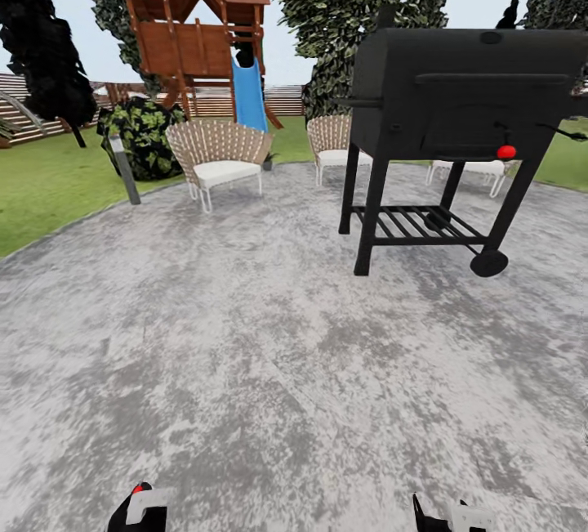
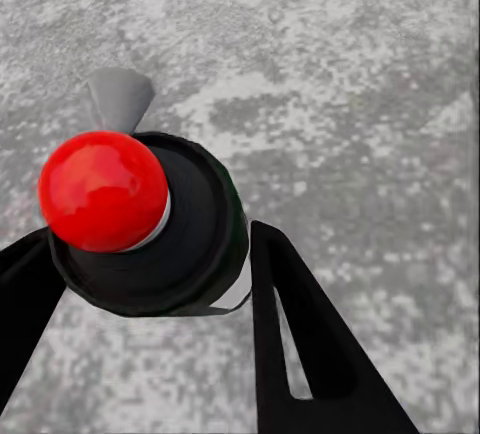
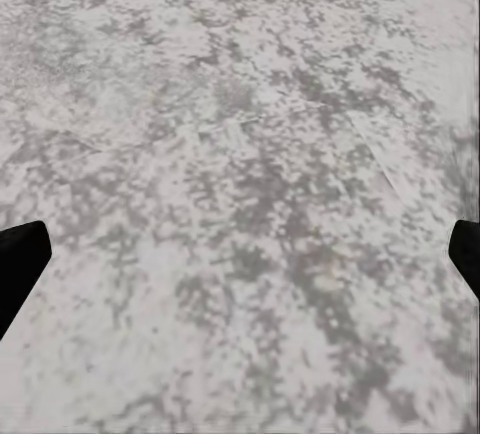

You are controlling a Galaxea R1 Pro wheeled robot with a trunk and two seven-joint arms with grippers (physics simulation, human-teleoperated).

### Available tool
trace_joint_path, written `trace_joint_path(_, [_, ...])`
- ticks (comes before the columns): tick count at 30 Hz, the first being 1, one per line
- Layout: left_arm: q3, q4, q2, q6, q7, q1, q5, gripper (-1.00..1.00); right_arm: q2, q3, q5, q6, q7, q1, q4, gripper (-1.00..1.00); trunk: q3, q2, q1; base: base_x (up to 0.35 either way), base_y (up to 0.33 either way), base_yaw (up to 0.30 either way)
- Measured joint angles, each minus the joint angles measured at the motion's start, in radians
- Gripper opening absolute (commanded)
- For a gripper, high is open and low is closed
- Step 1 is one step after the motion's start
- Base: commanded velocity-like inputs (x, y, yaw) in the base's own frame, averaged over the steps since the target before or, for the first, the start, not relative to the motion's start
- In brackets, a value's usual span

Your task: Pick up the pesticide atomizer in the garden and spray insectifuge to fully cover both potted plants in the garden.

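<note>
You're over the patio (image 1: 245, 368); black grill (image 1: 457, 107) ahead right, chairs (image 1: 219, 152) and playhouse (image 1: 192, 25) behind. Your right gripper (image 3: 240, 254) is spread wide. Your left gripper (image 2: 150, 284) straddles a red-knobbed black cylinder (image 2: 150, 224); grip unclear. The cylinder looks like the atomizer.

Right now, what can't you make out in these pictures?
Head view: the left end effector and right end effector are cut off by the bottom edge.
Head view: a white chair mostly hidden behind the grill.
Left wrist view: red-topped dark object, seen end-on, not identifiable for certain.
</note>
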Motion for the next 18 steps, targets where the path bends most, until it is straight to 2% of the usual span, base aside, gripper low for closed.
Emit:
trace_joint_path(8, [0.0,0.0,0.0,0.0,0.0,0.0,0.0,-1.0,0.0,0.001,0.0,0.0,0.001,0.0,0.0,1.0,0.0,0.0,0.0,0.338,0.026,-0.278])
trace_joint_path(18, [0.0,0.0,0.0,0.0,0.0,0.0,0.0,-1.0,0.0,0.002,0.0,0.0,0.001,0.0,0.0,1.0,-0.003,0.0,0.0,0.335,0.153,-0.278])
